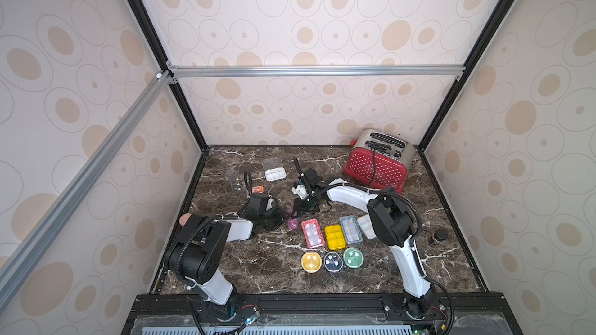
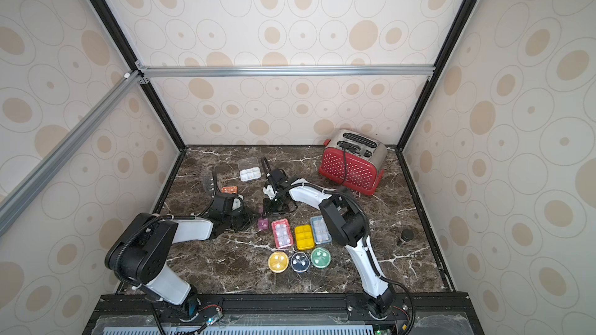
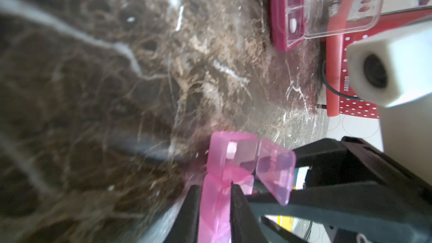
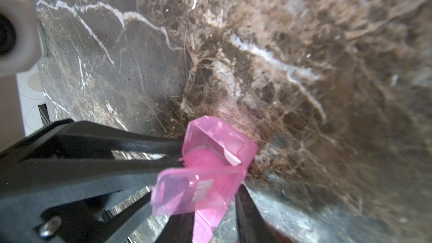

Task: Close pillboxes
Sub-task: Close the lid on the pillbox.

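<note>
A small pink pillbox [image 3: 233, 153] hangs just above the marble between my two grippers, with one of its lids [image 3: 275, 171] flapped open. My left gripper [image 3: 214, 188] is shut on one end of it. My right gripper [image 4: 211, 203] has its jaws on either side of the other end [image 4: 208, 225], open around it; an open lid [image 4: 194, 190] hides part of one finger. Both top views show the box [image 1: 292, 223] [image 2: 263, 223] between the two grippers. Red [image 1: 312, 233], yellow [image 1: 334, 236] and blue [image 1: 351, 229] pillboxes lie nearby.
Three round pillboxes, yellow [image 1: 311, 261], navy [image 1: 333, 262] and green [image 1: 353, 257], lie nearer the front. A white pillbox [image 1: 275, 174] with its lid raised, an orange one [image 1: 257, 189] and a dark one [image 1: 236, 184] are at the back left. Red toaster [image 1: 379, 162] back right; dark jar [image 1: 438, 236] right.
</note>
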